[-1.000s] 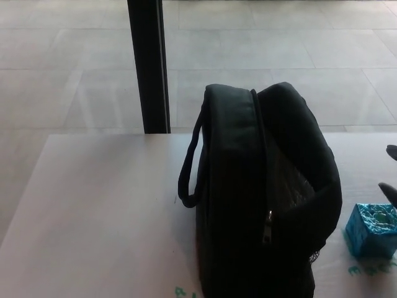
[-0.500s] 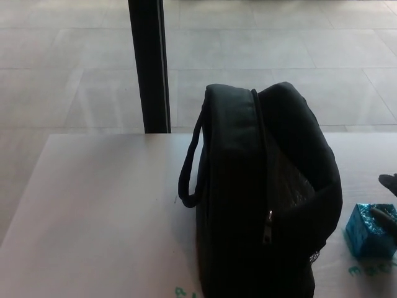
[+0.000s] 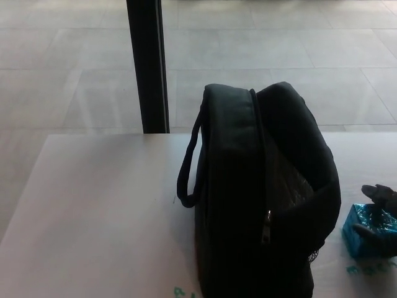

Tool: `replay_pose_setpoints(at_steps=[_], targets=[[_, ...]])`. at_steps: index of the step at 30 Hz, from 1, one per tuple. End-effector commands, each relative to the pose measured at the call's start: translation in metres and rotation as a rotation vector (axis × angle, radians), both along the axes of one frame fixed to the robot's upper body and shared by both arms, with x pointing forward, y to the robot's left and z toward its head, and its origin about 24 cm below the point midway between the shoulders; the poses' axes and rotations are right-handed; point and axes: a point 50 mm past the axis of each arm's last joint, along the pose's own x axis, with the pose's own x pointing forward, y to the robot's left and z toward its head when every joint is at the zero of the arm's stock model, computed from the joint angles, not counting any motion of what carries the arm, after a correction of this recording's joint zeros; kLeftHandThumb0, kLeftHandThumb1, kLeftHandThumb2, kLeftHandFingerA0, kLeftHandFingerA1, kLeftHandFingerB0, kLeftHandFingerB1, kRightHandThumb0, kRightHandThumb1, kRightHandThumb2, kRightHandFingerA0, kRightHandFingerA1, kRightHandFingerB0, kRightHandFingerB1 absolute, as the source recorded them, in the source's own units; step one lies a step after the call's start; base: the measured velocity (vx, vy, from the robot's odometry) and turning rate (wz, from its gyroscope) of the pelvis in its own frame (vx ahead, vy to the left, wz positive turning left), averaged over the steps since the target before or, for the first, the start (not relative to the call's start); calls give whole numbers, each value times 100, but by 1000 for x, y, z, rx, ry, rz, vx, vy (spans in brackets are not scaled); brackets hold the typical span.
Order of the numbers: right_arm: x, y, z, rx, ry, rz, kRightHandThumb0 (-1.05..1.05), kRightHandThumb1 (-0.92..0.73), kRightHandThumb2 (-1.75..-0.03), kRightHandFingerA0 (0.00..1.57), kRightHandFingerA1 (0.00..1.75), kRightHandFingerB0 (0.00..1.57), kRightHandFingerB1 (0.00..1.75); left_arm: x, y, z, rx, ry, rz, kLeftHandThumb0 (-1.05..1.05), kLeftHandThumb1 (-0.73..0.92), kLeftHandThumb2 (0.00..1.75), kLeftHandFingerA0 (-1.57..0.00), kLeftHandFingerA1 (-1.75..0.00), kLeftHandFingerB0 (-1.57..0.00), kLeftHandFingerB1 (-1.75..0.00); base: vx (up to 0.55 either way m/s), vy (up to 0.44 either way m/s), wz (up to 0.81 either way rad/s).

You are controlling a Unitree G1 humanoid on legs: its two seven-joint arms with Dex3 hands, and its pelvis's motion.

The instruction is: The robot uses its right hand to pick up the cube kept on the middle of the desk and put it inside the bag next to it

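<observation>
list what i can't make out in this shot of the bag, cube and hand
- Right hand, head view: cut off by the right edge, so its grip on the cube is unclear.
- Bag interior: too dark to see.
- Bag's bottom: cut off by the lower edge.
- Left hand: not in view.

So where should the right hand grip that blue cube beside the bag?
Across two opposite side faces of the cube, coming from above on the right: the bag crowds its left side, while its top and right are free. The right hand is already there.
</observation>
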Motion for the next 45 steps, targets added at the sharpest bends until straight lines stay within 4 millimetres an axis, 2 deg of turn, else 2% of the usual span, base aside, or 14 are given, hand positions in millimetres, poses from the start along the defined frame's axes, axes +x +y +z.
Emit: replay_pose_setpoints(at_steps=[1, 2, 6, 12, 14, 17, 26, 30, 33, 34, 36, 40, 44, 45], targets=[[-4, 6, -8, -17, 9, 30, -70, -50, -86, 25, 58, 0, 17, -2, 2, -1, 6, 19, 17, -78, 50, 85, -27, -57, -19, -48, 0, 0, 0], [-5, 8, -9, -26, 0, 32, -58, -62, -59, 46, 60, 0, 19, -2, 2, -1, 1, 18, 28, -78, 50, 85, -26, -56, -18, -47, 0, 0, 0], [-6, 11, -11, -107, -54, 55, -39, -55, -68, 80, 78, 9, 23, 0, 1, 1, -17, 2, 31, -77, 51, 83, -25, -57, -18, -48, 0, 0, 0], [-3, 13, -13, -373, 75, 104, -26, -64, -59, 81, 95, 12, 29, 2, 3, 2, 1, 13, 20, -79, 51, 85, -24, -55, -17, -47, 0, 0, 0], [-3, 14, -12, -439, 92, 125, -21, -47, -95, 83, 96, 2, 47, 2, 3, 2, -2, 10, 31, -78, 51, 85, -25, -55, -18, -47, 0, 0, 0], [-6, 8, -12, -573, 83, 190, -27, -68, -62, 66, 137, 76, 67, 2, 3, 3, 16, 12, 1, -81, 52, 86, -25, -56, -17, -47, 0, 0, 0], [-10, 5, -16, -668, 56, 203, -25, -74, -82, 80, 148, 69, 53, 3, 4, 3, -2, 11, 33, -77, 66, 59, -30, -51, -22, -39, 0, 0, 0], [-13, 6, -17, -623, -11, 202, -26, -75, -86, 83, 146, 70, 54, 3, 4, 2, -3, 7, 36, -78, 50, 85, -26, -56, -18, -47, 0, 0, 0], [-15, 6, -19, -574, -92, 202, -27, -74, -86, 82, 147, 75, 71, 3, 5, 2, 5, 6, 26, -79, 50, 86, -26, -56, -18, -47, 0, 0, 0], [-16, 6, -19, -536, -140, 210, -27, -71, -89, 81, 158, 74, 124, 4, 5, 2, -6, 7, 36, -77, 51, 85, -26, -56, -18, -47, 0, 0, 0], [-17, 6, -19, -527, -169, 217, -28, -71, -88, 81, 152, 75, 92, 4, 5, 2, 15, 10, 28, -78, 51, 86, -27, -56, -19, -47, 0, 0, 0], [-20, 6, -18, -450, -268, 209, -26, -68, -84, 79, 175, 65, 156, 4, 5, 2, 7, 9, 29, -79, 50, 86, -26, -57, -18, -48, 0, 0, 0], [-20, 7, -16, -370, -312, 182, -24, -63, -95, 79, 175, 64, 167, 3, 5, 3, 16, 10, 12, -77, 67, 59, -31, -51, -22, -39, 0, 0, 0], [-20, 8, -14, -345, -329, 176, -23, -62, -94, 79, 175, 64, 168, 3, 5, 3, 7, 8, 35, -77, 50, 84, -27, -56, -20, -47, 0, 0, 0]])
